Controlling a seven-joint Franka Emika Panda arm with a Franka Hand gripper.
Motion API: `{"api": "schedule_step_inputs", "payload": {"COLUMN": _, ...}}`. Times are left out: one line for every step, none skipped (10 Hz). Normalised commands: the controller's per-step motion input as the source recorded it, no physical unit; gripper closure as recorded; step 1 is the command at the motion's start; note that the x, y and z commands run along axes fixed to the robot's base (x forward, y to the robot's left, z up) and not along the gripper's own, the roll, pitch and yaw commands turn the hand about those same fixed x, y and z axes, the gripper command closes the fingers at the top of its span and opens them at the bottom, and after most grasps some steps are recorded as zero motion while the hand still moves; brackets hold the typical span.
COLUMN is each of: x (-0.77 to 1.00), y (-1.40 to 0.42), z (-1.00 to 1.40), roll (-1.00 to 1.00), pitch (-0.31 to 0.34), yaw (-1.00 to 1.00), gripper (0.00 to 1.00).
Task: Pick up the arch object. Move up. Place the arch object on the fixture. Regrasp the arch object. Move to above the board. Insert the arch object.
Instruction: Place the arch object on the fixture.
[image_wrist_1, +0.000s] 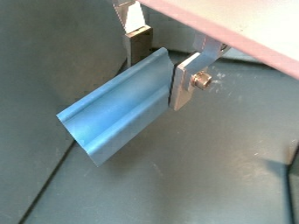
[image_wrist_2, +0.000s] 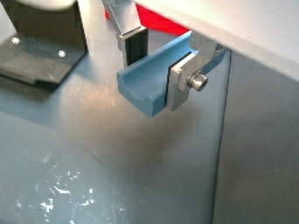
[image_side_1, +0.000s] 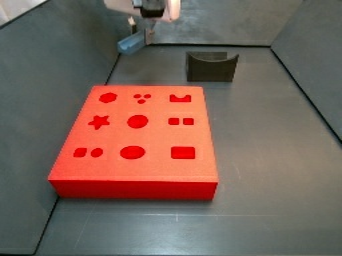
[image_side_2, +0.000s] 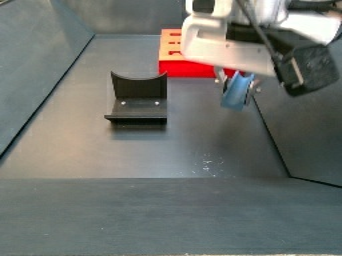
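Observation:
My gripper (image_wrist_1: 158, 66) is shut on the arch object (image_wrist_1: 111, 114), a small grey-blue elongated block with a curved notch. In both wrist views the silver fingers (image_wrist_2: 181, 83) press on its two long sides near one end. In a side view the gripper (image_side_1: 138, 36) holds the arch object (image_side_1: 130, 44) in the air behind the far left corner of the red board (image_side_1: 134, 125). The dark fixture (image_side_1: 211, 65) stands behind the board to the right, apart from the gripper. Another side view shows the gripper (image_side_2: 238, 80), the arch object (image_side_2: 237, 93), the fixture (image_side_2: 136, 98) and the board (image_side_2: 185, 55).
Grey walls enclose the dark floor (image_side_1: 267, 150). The fixture's dark base (image_wrist_2: 35, 52) and a strip of the red board (image_wrist_2: 158, 22) show in a wrist view behind the fingers.

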Motion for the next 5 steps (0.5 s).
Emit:
{"api": "schedule_step_inputs", "payload": {"x": -0.01, "y": 0.00, "z": 1.00, "roll": 0.02, "pitch": 0.016, "yaw": 0.00, "gripper": 1.00}}
{"api": "schedule_step_inputs", "payload": {"x": -0.02, "y": 0.00, "z": 1.00, "roll": 0.03, "pitch": 0.025, "yaw": -0.01, "gripper": 1.00}}
{"api": "schedule_step_inputs", "payload": {"x": -0.02, "y": 0.01, "z": 1.00, "roll": 0.04, "pitch": 0.034, "yaw": -0.01, "gripper": 1.00}}
{"api": "schedule_step_inputs", "payload": {"x": -0.03, "y": 0.01, "z": 1.00, "roll": 0.05, "pitch": 0.041, "yaw": -0.01, "gripper": 1.00}}
{"api": "schedule_step_inputs", "payload": {"x": -0.03, "y": 0.01, "z": 1.00, "roll": 0.06, "pitch": 0.049, "yaw": -0.01, "gripper": 1.00}}
